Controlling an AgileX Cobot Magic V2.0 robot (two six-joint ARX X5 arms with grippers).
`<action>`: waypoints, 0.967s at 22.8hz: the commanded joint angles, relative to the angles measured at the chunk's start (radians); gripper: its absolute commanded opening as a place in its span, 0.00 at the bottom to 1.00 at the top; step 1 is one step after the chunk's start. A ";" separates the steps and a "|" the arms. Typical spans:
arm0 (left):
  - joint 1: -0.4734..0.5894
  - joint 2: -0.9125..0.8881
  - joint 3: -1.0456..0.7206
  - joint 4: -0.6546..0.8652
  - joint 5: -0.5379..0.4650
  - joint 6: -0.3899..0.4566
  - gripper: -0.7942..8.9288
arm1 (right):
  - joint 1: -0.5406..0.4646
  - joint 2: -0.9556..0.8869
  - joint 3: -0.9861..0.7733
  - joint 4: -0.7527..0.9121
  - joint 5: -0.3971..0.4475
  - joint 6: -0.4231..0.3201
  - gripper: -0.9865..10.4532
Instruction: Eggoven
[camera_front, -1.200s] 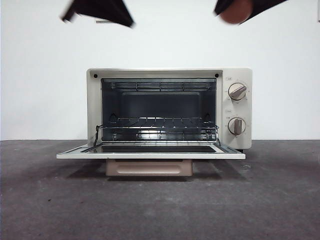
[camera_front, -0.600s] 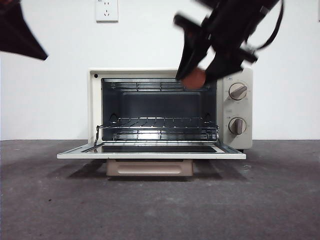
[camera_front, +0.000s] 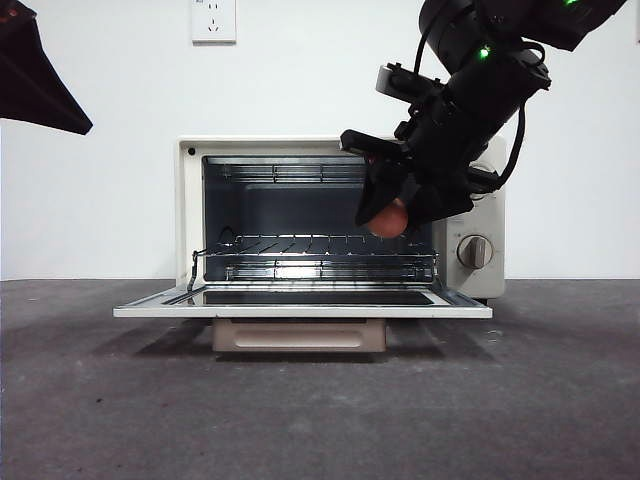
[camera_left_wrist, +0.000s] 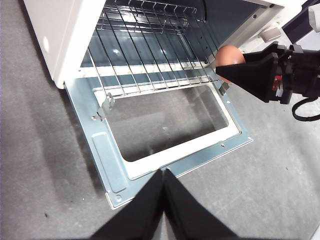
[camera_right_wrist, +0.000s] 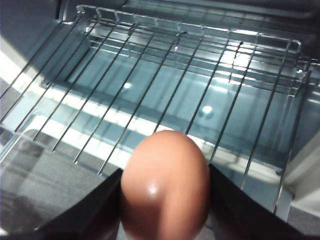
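The cream toaster oven (camera_front: 190, 215) stands at the table's middle with its glass door (camera_front: 300, 305) folded down flat and the wire rack (camera_front: 320, 245) showing inside. My right gripper (camera_front: 392, 215) is shut on the orange-brown egg (camera_front: 388, 220) and holds it at the right of the oven mouth, just above the rack's front edge. In the right wrist view the egg (camera_right_wrist: 165, 182) sits between the jaws over the rack (camera_right_wrist: 165, 85). In the left wrist view the egg (camera_left_wrist: 229, 54) shows by the rack (camera_left_wrist: 150, 60). My left gripper (camera_left_wrist: 163, 172) is shut and empty, above the table before the open door (camera_left_wrist: 100, 150).
The lower knob (camera_front: 474, 251) shows at the oven's right; the upper one is hidden by the right arm. A wall socket (camera_front: 214, 18) is on the white wall. The left arm shows as a dark tip (camera_front: 35, 80) at the top left. Dark grey table (camera_front: 320, 410) lies in front.
The right gripper has come down from the top right with the egg to the right of the oven mouth. The left arm has swung away to the top left corner.
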 joint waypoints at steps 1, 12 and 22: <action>-0.014 0.002 0.009 0.012 0.006 0.008 0.09 | 0.006 0.025 0.019 0.035 0.024 0.010 0.09; -0.051 0.002 0.009 0.012 0.005 0.008 0.09 | 0.008 0.081 0.019 0.090 0.073 0.014 0.23; -0.052 0.002 0.009 0.012 0.005 0.009 0.09 | 0.013 0.080 0.019 0.125 0.076 0.019 0.31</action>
